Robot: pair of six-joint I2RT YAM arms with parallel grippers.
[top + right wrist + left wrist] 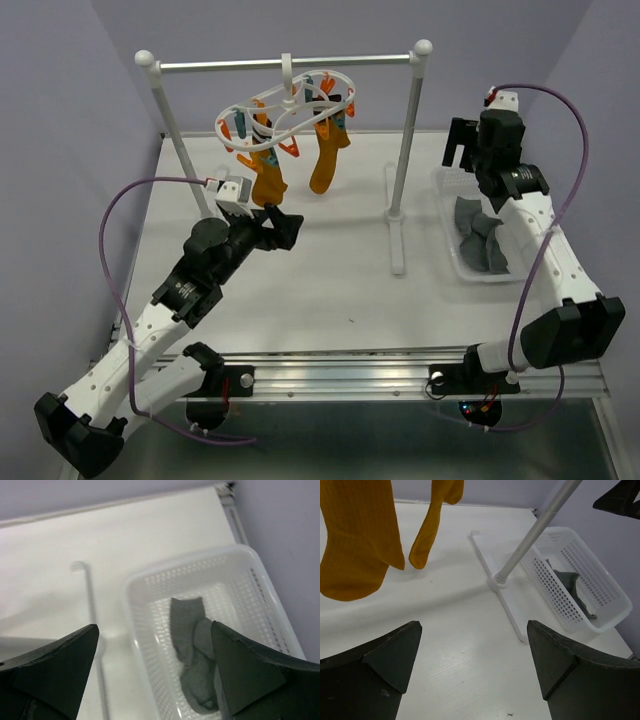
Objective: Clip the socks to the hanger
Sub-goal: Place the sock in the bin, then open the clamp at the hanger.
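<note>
The white oval hanger [290, 110] with orange and teal clips hangs by its hook from the rail. Two mustard-orange socks hang clipped from it, one on the left [268, 178] and one on the right [327, 160]; both show in the left wrist view [355, 545] [432, 525]. Two dark grey socks [480, 238] lie in the basket, also seen in the right wrist view [192, 645]. My left gripper [283, 226] is open and empty, raised above the table just below the hanging socks. My right gripper [462, 150] is open and empty, above the basket's far end.
The metal rail stand with white posts [405, 140] and a long foot [397, 235] stands mid-table; its right post sits between hanger and basket. The clear perforated basket [447, 215] lies at the right edge [615, 615]. The purple wall is close behind.
</note>
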